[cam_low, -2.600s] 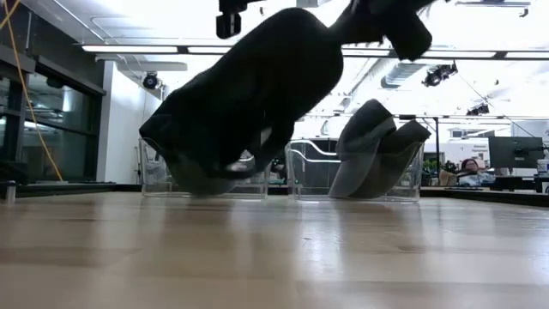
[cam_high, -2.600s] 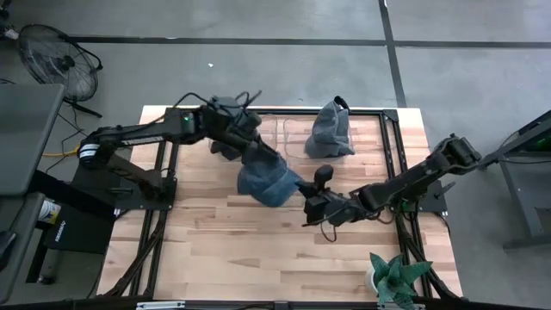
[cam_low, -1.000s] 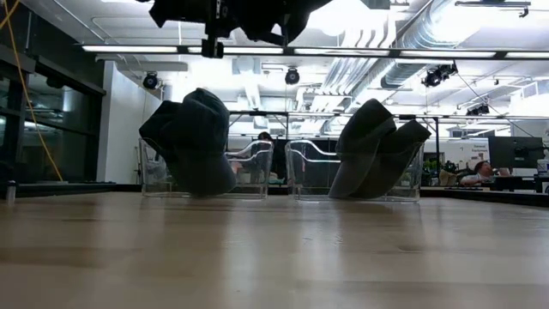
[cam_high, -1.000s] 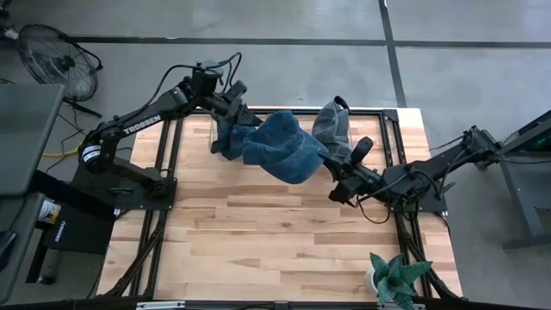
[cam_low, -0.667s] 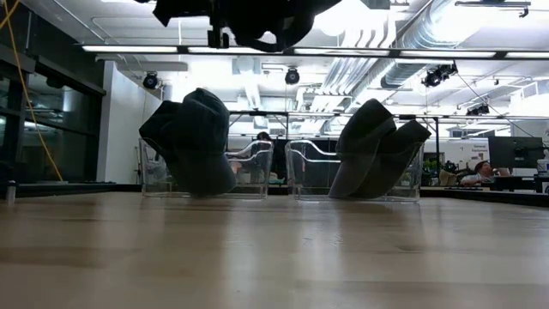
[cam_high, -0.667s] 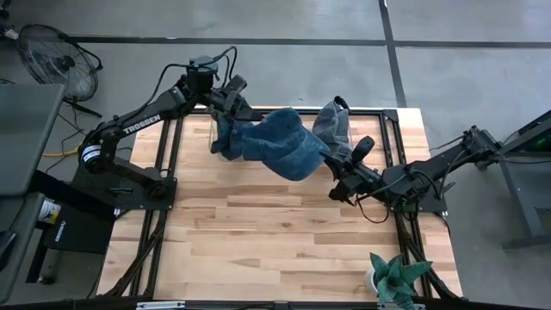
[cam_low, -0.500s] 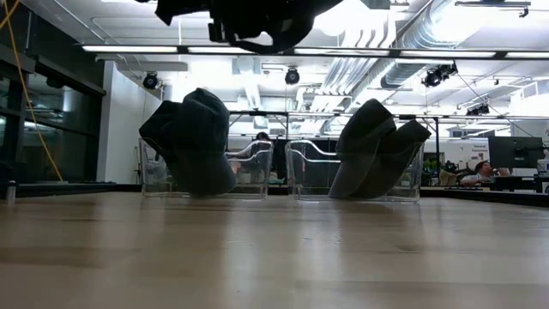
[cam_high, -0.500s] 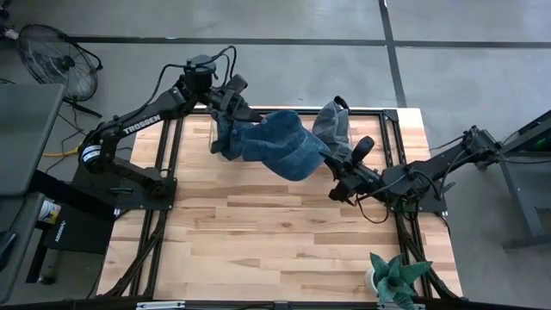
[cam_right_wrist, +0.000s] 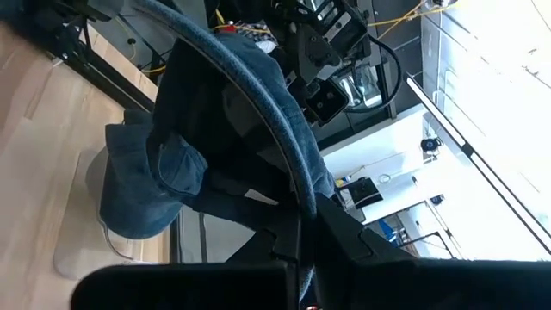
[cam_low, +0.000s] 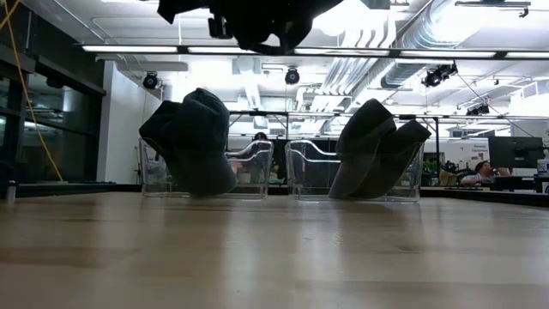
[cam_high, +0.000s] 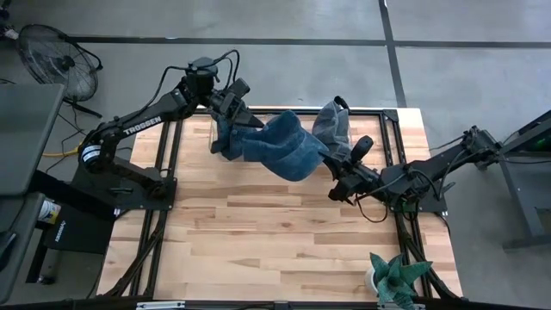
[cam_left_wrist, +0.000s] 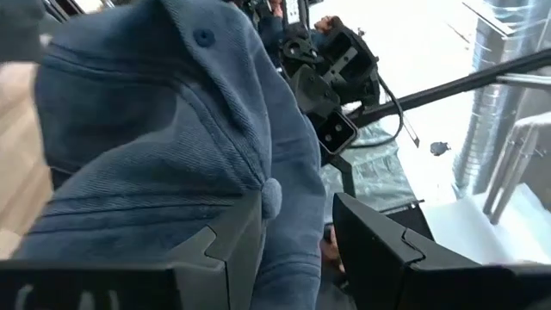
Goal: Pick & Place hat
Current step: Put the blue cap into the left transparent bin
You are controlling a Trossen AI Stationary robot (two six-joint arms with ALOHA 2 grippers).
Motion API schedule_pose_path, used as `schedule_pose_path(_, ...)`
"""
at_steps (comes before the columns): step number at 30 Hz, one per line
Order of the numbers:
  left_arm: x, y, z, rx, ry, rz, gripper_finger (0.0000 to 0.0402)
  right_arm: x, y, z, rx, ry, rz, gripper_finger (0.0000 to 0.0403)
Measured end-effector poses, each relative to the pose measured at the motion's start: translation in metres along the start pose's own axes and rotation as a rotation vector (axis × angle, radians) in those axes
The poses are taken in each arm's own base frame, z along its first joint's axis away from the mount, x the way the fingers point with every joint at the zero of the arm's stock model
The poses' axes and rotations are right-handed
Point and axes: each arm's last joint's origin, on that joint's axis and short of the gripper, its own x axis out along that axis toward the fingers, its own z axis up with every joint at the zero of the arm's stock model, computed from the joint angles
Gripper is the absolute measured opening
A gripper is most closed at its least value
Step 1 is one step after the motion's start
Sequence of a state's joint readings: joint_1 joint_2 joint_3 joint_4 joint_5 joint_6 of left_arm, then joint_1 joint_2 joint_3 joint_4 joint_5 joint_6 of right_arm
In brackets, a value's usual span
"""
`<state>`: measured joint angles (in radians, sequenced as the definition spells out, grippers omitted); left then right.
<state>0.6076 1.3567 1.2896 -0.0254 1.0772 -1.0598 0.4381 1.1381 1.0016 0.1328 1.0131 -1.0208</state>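
Note:
A blue denim hat [cam_high: 288,148] hangs from my right gripper, high above the table's far half. In the low view only its dark underside [cam_low: 257,19] shows, at the top edge. My left gripper [cam_high: 245,119] is part open at the hat's far-left end, and its wrist view shows the crown with its top button [cam_left_wrist: 203,37]. My right gripper [cam_high: 334,182] is shut on the near-right end, where the brim [cam_right_wrist: 258,95] curves away. My left gripper has its two fingers apart beside the hat's crown, coming in level from the table's far left. The hat is lifted clear of the table. My right gripper pinches the brim's edge [cam_right_wrist: 303,207] between its shut fingers, level, from the table's right side. The brim arches away from the fingers and the hat hangs clear.
Two clear bins stand side by side at the far edge. The left bin [cam_low: 257,176] holds a dark blue hat [cam_low: 193,142], and the right bin [cam_low: 302,172] holds a grey hat [cam_low: 373,146]. A small plant [cam_high: 394,280] stands at the near right corner.
My left gripper has turned at its wrist and risen slightly. The hat stays lifted by my right gripper. My right gripper has risen.

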Motion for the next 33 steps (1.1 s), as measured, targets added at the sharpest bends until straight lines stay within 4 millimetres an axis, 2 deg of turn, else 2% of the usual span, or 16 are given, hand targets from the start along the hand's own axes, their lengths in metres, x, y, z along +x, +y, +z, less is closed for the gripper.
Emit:
schedule_pose_path(4, 0.008, 0.0, -0.003, -0.004, 0.027, -0.008, 0.0144, 0.0, -0.001, 0.001, 0.01, -0.016, -0.005, 0.0005)
schedule_pose_path(14, 0.008, 0.003, -0.001, 0.0, -0.023, 0.027, 0.0144, -0.009, -0.004, 0.009, -0.004, -0.039, -0.034, 0.0005)
schedule_pose_path(29, 0.008, 0.008, -0.005, -0.017, -0.006, 0.061, 0.0144, -0.01, -0.01, 0.013, 0.005, -0.084, -0.06, 0.0006)
schedule_pose_path(33, 0.014, 0.005, -0.008, -0.007, 0.018, 0.044, 0.0144, -0.008, -0.009, 0.012, 0.021, -0.097, -0.05, 0.0006)
